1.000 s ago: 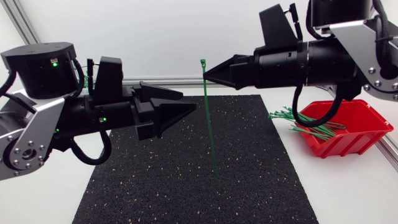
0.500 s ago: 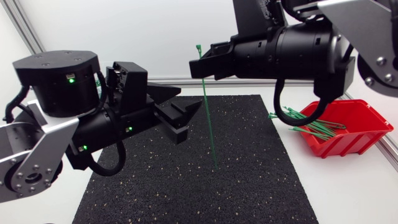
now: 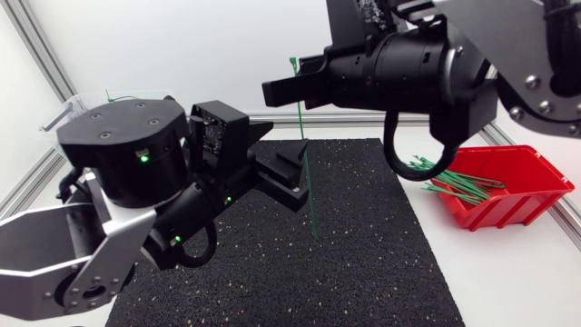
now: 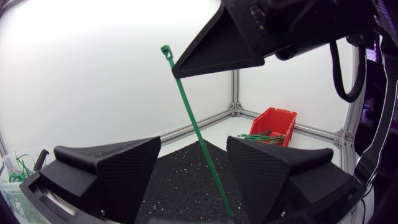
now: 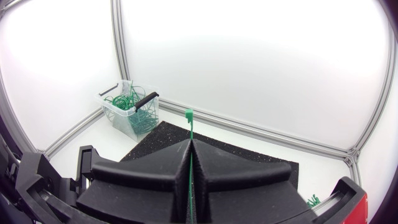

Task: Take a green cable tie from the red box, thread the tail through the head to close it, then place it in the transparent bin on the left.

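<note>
My right claw (image 3: 283, 89) is clenched on a slim green cable tie (image 3: 302, 136), its two wedge fingers pressed flat together on the strap just under the square head, as the right wrist view shows (image 5: 191, 143). The head pokes out beyond the fingertips towards 12 o'clock and the tail hangs towards 6 over the black speckled mat (image 3: 272, 272). I cannot tell whether the tip touches the mat.

My left claw (image 3: 295, 168) is released and spread wide. In its wrist view (image 4: 194, 144) the strap runs through the gap, apart from both fingers.

The red plastic box (image 3: 531, 195) sits on the table at the mat's 3 o'clock with more green ties in it. The transparent bin (image 5: 111, 107) stands off the mat's 10 o'clock corner.
</note>
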### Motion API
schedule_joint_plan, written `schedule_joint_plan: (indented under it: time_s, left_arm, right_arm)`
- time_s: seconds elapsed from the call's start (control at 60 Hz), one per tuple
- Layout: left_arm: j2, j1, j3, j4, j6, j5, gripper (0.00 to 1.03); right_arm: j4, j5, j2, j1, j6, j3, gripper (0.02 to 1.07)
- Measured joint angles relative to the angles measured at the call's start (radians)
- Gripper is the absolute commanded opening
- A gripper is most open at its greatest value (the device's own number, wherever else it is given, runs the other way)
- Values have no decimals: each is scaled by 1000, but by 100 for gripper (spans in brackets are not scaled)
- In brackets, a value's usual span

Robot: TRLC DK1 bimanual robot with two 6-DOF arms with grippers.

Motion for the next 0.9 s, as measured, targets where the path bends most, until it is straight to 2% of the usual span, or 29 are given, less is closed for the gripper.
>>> schedule_joint_plan:
  time_s: [0.183, 0.45, 0.617, 0.667, 0.717, 0.783, 0.9]
  left_arm:
    - [82, -7, 0, 108, 27, -82, 74]
    - [157, -21, 0, 186, 46, -162, 73]
    - [162, -21, 0, 227, 48, -192, 64]
    - [162, -21, 0, 237, 48, -200, 63]
    - [162, -21, 0, 240, 49, -203, 58]
    - [162, -21, 0, 241, 49, -203, 57]
    - [162, -21, 0, 250, 49, -207, 40]
  right_arm:
    - [0, -2, 0, 13, 0, 0, 8]
    - [0, -4, 8, 26, 4, 0, 8]
    - [0, -4, 23, 26, 4, 0, 8]
    - [0, -4, 26, 26, 4, 0, 8]
    - [0, -4, 28, 26, 4, 0, 8]
    - [-1, -4, 29, 26, 4, 0, 8]
    - [0, -4, 29, 26, 4, 0, 8]
